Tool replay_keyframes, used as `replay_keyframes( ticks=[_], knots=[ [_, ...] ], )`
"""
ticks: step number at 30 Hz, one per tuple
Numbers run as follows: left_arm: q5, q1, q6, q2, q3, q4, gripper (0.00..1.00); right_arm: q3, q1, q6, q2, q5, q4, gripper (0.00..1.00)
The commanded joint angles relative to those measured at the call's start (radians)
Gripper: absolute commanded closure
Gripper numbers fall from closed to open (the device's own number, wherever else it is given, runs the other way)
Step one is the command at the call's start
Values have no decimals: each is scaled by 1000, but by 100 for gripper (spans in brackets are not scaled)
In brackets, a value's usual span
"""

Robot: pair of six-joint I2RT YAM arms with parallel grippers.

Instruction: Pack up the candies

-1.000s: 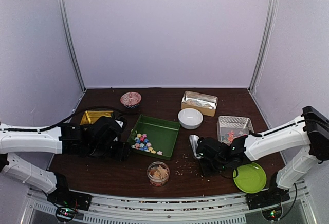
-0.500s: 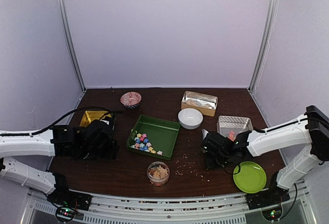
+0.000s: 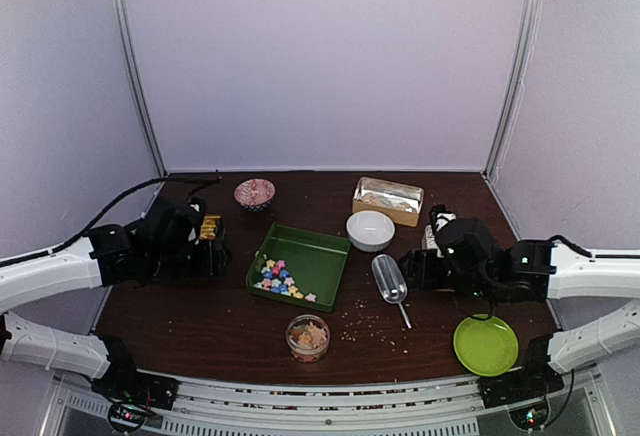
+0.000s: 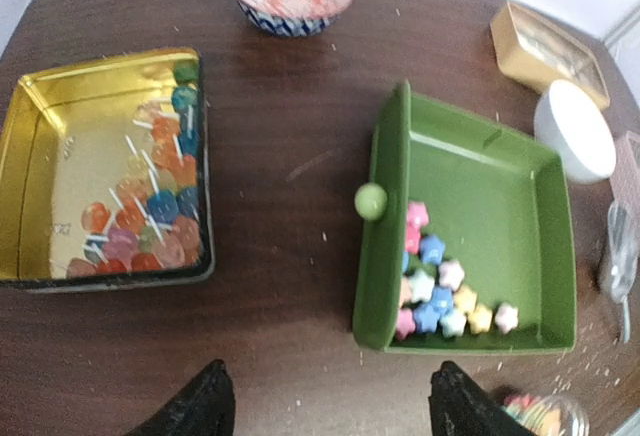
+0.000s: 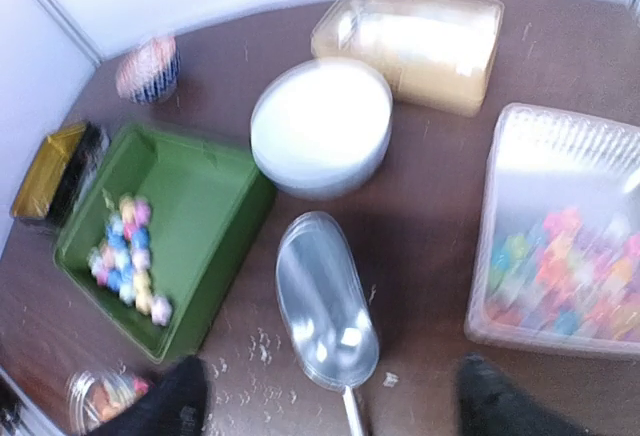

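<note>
Your left gripper and right gripper both hang with fingers spread wide, holding nothing. On the table you see, by size: green tray, star candies heaped in its near corner; clear box holding more; metal scoop lying between tray and box; small jar of beige pieces.
</note>
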Motion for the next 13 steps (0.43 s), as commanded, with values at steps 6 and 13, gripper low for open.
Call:
replay_keyframes(
  ticks=[6,13],
  knots=[
    [68,174,144,-20,181,54,16,2,-27,-40,-210,530,-6,0],
    [63,174,208,-73,131,65,14,-43,-64,-30,-237,588,18,0]
  ],
)
